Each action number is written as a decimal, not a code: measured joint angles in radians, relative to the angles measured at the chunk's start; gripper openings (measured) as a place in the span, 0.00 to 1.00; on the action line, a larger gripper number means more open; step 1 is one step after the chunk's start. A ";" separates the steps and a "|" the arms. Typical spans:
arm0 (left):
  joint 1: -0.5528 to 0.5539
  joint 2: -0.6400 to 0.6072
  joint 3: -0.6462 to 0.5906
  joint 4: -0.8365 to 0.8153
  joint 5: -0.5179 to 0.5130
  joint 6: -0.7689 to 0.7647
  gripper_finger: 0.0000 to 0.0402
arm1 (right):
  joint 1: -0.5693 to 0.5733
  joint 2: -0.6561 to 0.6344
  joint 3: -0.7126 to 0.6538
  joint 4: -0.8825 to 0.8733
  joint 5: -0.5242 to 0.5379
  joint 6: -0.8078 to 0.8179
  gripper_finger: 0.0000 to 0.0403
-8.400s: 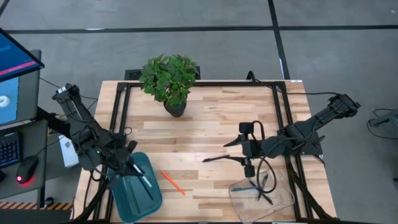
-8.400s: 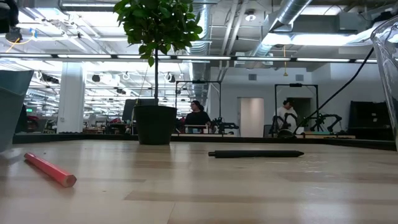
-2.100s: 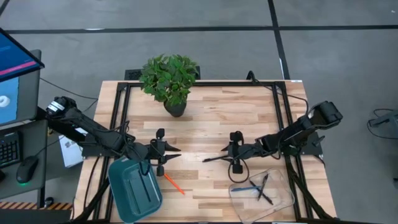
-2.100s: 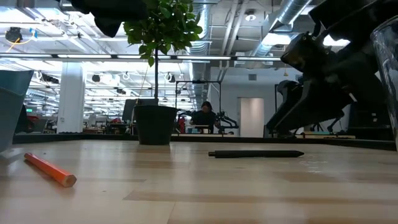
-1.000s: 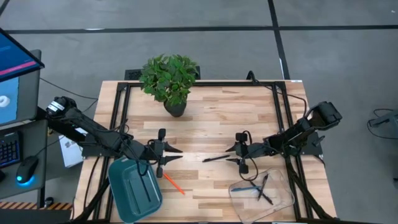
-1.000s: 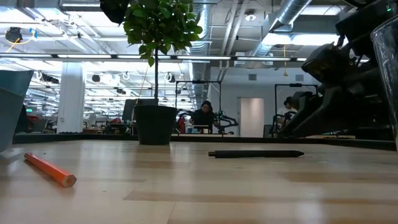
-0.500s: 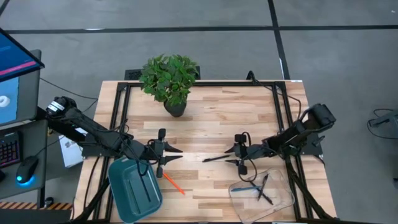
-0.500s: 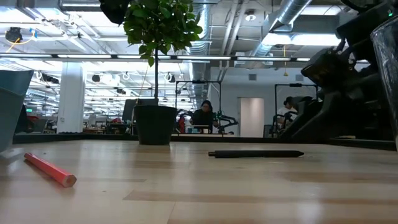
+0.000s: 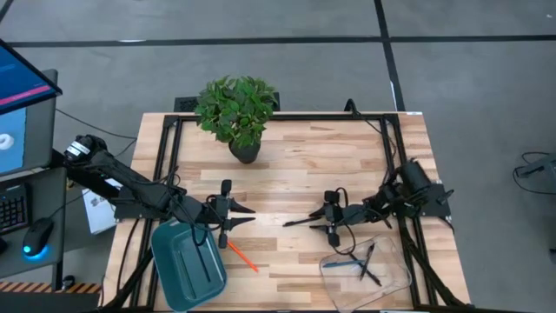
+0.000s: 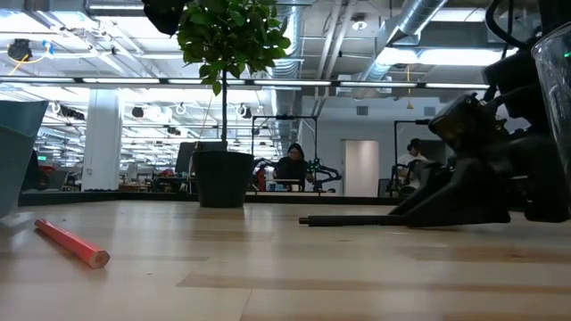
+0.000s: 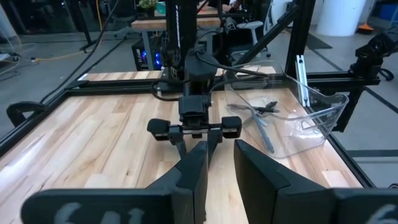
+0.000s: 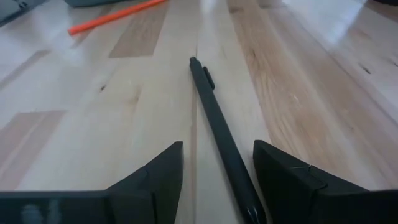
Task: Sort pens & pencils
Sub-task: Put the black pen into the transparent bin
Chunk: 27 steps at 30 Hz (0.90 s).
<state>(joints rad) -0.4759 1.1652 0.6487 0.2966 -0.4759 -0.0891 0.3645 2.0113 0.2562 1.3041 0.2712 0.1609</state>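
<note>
A black pen (image 9: 295,222) lies flat on the wooden table, near its middle. My right gripper (image 9: 314,218) is down at table height, pointing toward the table's left. It is open, with one finger on each side of the pen's (image 12: 214,118) right end and not touching it. In the low view the gripper (image 10: 419,212) sits over that end of the pen (image 10: 348,220). An orange pencil (image 9: 241,255) lies on the table beside the teal tray (image 9: 178,269). My left gripper (image 9: 246,214) hovers open above the tray's far right corner, pointing right.
A clear tray (image 9: 393,280) at the table's near right holds a blue pen (image 9: 343,262) and dark pens (image 9: 369,261). A potted plant (image 9: 236,109) stands at the far edge. Black frame rails run along the table's sides. Bare wood lies between the two grippers.
My right gripper has come down from above the table to table height and moved slightly toward the left edge, so its fingers now stand on either side of the black pen's right end. The right arm has folded lower. The pen and the orange pencil have stayed where they were.
</note>
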 joint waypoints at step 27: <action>0.000 0.000 0.000 0.000 0.026 0.015 0.18 | 0.002 0.071 0.000 0.094 -0.005 0.014 0.54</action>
<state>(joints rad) -0.4763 1.1652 0.6491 0.2970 -0.4496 -0.0742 0.3660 2.0819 0.2565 1.3983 0.2666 0.1749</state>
